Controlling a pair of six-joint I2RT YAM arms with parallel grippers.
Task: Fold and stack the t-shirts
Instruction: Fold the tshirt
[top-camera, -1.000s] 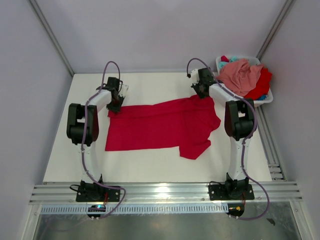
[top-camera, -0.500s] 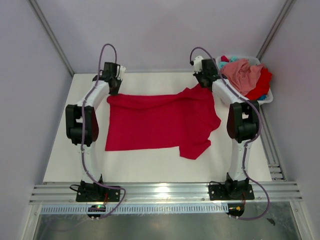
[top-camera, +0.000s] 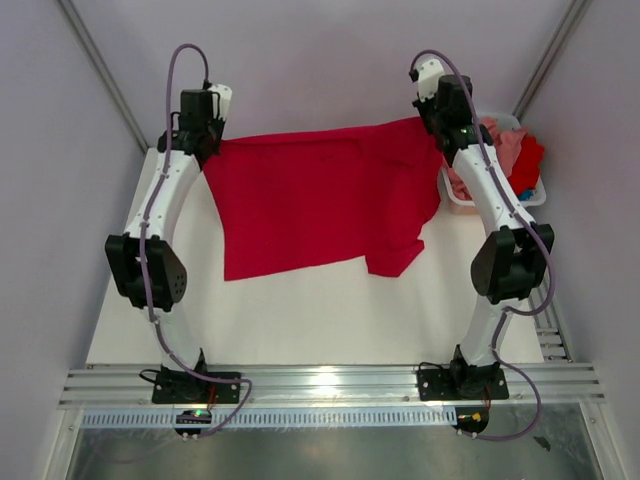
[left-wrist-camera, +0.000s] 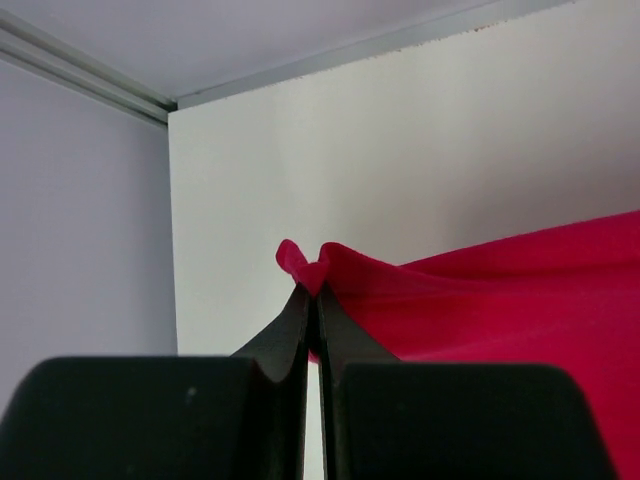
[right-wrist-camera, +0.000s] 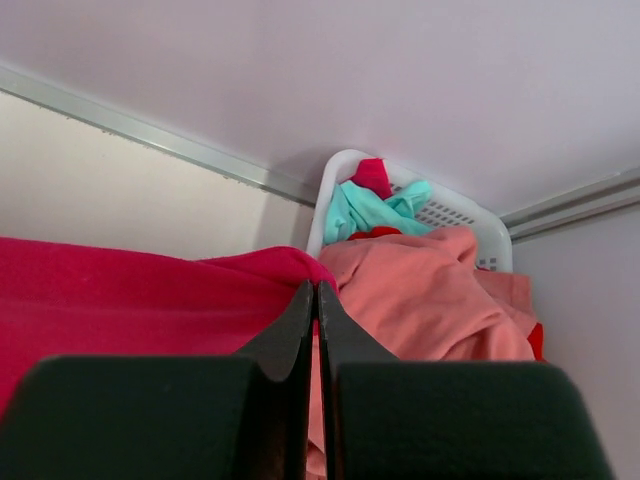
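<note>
A bright red t-shirt (top-camera: 310, 205) hangs stretched between both arms above the table, its lower edge and one sleeve drooping toward the surface. My left gripper (top-camera: 207, 145) is shut on its left top corner; in the left wrist view the gripper (left-wrist-camera: 316, 292) pinches a red fold (left-wrist-camera: 310, 265). My right gripper (top-camera: 432, 118) is shut on the right top corner, and the right wrist view shows the gripper (right-wrist-camera: 316, 288) closed on red cloth (right-wrist-camera: 150, 300). A salmon pink t-shirt (right-wrist-camera: 430, 300), a teal one (right-wrist-camera: 375, 208) and more red cloth lie in the basket.
The white plastic basket (top-camera: 460, 197) stands at the back right corner, partly hidden behind the right arm and the raised red shirt. White table surface (top-camera: 300, 320) lies below and in front of the shirt. Grey walls close the back and sides.
Both arms have risen and swung toward the back wall, lifting the red t-shirt's top edge off the table so it now hangs spread between them.
</note>
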